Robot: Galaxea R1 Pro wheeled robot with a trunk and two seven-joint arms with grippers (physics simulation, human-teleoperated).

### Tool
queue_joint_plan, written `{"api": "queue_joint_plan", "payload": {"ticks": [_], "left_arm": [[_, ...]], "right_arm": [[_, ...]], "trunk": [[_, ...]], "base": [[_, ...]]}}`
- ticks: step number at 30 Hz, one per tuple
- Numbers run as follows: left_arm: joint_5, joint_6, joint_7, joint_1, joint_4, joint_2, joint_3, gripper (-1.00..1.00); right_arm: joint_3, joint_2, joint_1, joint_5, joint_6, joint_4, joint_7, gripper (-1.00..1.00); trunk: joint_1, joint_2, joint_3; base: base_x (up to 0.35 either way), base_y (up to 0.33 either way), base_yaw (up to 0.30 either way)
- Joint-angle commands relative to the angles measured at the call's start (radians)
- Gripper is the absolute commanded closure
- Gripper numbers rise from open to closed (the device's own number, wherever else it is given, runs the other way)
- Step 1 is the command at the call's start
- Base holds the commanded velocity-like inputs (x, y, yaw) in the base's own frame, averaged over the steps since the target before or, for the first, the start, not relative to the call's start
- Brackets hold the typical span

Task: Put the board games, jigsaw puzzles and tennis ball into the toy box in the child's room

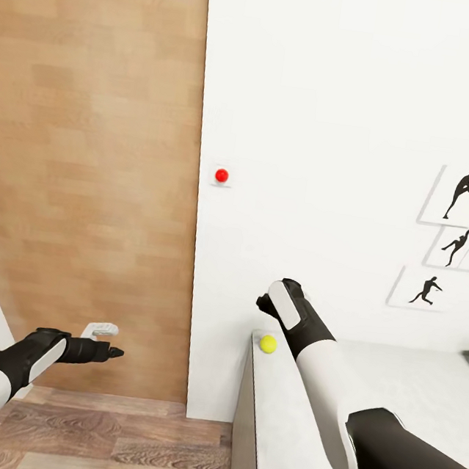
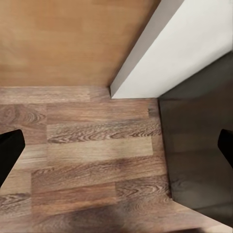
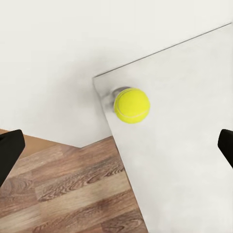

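The tennis ball (image 1: 268,343) lay on the counter (image 1: 421,392), close to the counter's corner that met the white wall (image 1: 337,129). In the right wrist view the tennis ball (image 3: 131,105) sat just inside that corner of the counter (image 3: 184,160), casting a small shadow on the surface beside it, with the wall (image 3: 73,48) behind and the wood-plank floor (image 3: 63,194) below the counter edge.

The right claw (image 1: 270,298) hung above the counter, just beside the tennis ball and clear of it. Its two dark fingertips (image 3: 9,153) showed at opposite edges of the right wrist view, spread wide, with nothing between them: the right claw was released.

The left claw (image 1: 112,352) was extended well apart from the counter, over the floor (image 1: 104,439), in front of the wooden door (image 1: 89,156). In the left wrist view its fingertips (image 2: 9,155) stood far apart at the two edges of the picture, above bare floor planks (image 2: 97,165); the left claw was released and carried nothing.

A white part of the gripper showed just above the left claw. A red round button (image 1: 221,176) was fixed on the wall near the door edge. Black silhouette sports pictures (image 1: 455,241) hung on the wall above the far part of the counter
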State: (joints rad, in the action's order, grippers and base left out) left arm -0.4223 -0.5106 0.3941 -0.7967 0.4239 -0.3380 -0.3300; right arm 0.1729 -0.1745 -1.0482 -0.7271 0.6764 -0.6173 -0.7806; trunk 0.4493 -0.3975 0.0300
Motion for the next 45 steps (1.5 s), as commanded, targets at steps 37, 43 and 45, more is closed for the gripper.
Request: {"api": "queue_joint_plan", "payload": {"ticks": [37, 43, 45], "left_arm": [[-0.006, 0.006, -0.001, -0.001, 0.002, 0.0, -0.012, -1.0], [-0.005, 0.005, -0.003, -0.001, 0.003, 0.0, -0.013, -1.0], [-0.005, 0.005, -0.003, -0.001, 0.003, 0.0, -0.013, -1.0]], "right_arm": [[0.002, 0.0, -0.001, -0.006, 0.003, -0.001, -0.008, -1.0], [0.002, 0.0, -0.001, -0.006, 0.003, -0.001, -0.008, -1.0], [0.002, 0.0, -0.001, -0.006, 0.003, -0.001, -0.008, -1.0]], "trunk": [[0.001, -0.002, 0.003], [0.001, -0.002, 0.003], [0.001, -0.002, 0.004]], "base": [[0.049, 0.016, 0.0], [0.012, 0.001, -0.086], [0.012, 0.0, -0.219]]}}
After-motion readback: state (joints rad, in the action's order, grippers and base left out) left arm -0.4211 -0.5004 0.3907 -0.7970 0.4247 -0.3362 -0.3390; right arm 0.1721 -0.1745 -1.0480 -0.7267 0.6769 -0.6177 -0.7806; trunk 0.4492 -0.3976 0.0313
